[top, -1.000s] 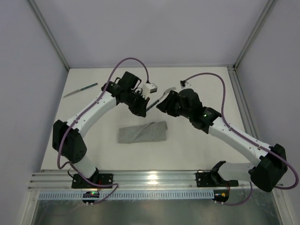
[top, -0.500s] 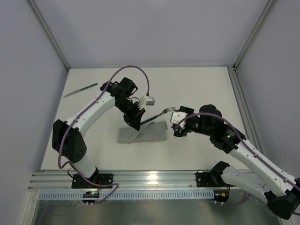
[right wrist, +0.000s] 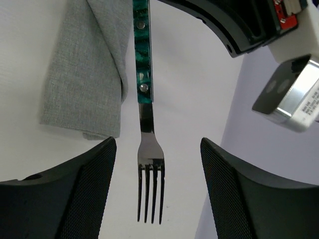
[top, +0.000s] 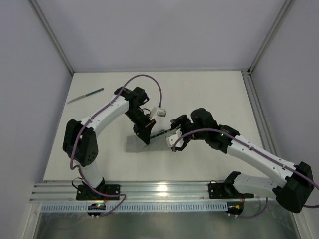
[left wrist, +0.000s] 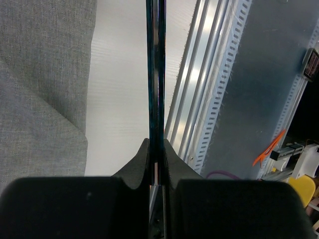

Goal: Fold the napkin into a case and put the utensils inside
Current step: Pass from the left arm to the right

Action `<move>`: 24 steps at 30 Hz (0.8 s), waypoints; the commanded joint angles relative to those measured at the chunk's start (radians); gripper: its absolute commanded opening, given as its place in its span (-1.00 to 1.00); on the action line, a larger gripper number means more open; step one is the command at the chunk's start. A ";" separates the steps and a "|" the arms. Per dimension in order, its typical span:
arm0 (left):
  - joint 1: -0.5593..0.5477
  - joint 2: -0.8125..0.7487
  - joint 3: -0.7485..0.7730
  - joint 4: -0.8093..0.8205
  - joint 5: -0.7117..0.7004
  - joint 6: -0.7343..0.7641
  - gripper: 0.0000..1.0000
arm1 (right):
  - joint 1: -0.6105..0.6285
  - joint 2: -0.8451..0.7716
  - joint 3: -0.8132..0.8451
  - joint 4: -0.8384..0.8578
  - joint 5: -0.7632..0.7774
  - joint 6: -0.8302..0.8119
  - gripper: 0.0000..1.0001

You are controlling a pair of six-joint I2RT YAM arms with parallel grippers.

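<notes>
The grey napkin [top: 132, 145] lies folded into a narrow strip on the table, partly under both arms; it also shows in the left wrist view [left wrist: 42, 74] and in the right wrist view [right wrist: 82, 74]. My left gripper [top: 147, 135] [left wrist: 156, 149] is shut on the teal handle of the fork [top: 160, 133] [left wrist: 155, 69] and holds it over the napkin's right part. In the right wrist view the fork [right wrist: 149, 149] points its tines between my right gripper's [top: 175, 142] [right wrist: 155, 199] open fingers, apart from both. The knife [top: 85, 95] lies at the back left.
The left arm's white camera block [top: 160, 112] [right wrist: 291, 94] hangs close above the right gripper. The aluminium rail [top: 159, 191] [left wrist: 199, 99] runs along the near edge. Grey walls close the back and both sides.
The left gripper has carried the fork from mid-table down over the napkin. The right gripper let go, drew back, then came in again around the tines.
</notes>
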 commanded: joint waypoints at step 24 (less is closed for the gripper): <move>0.001 -0.103 -0.067 0.296 -0.301 -0.269 -0.06 | 0.016 0.110 -0.002 -0.077 0.168 0.248 -0.94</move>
